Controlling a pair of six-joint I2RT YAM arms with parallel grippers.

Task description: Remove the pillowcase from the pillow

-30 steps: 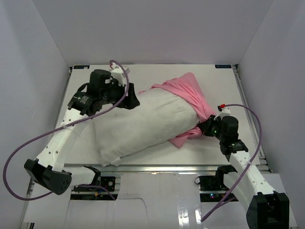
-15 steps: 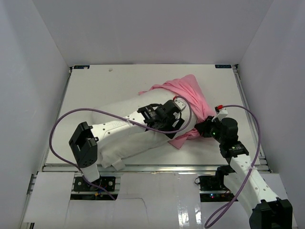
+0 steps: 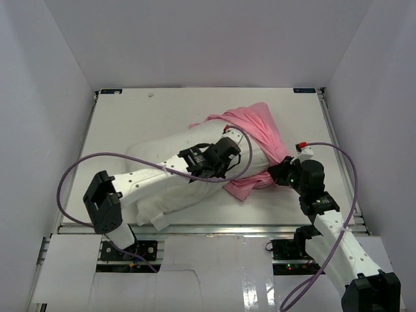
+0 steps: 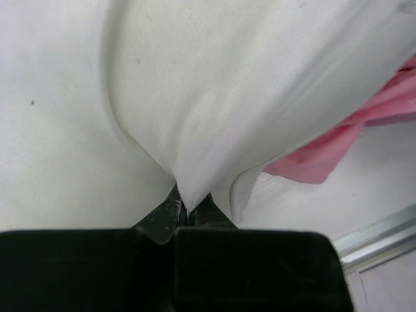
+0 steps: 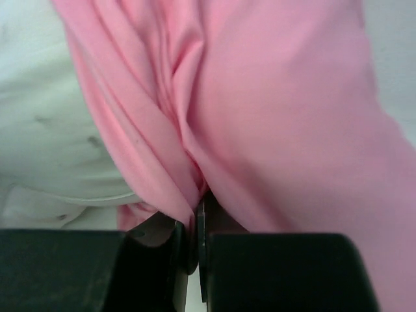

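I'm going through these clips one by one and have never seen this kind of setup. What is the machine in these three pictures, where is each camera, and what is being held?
The machine is two robot arms bolted at the near edge of a white table. The wide picture comes from a fixed camera above and behind them, so their bases sit at the bottom of it. The two close-ups come from a camera on each wrist, each looking along its own fingers. On the table lies a plump off-white pillow. A pink pillowcase is bunched over the pillow's right end only. The left gripper is shut on a pinch of the pillow's white fabric. The right gripper is shut on a fold of the pillowcase. The job is to get that cover off.
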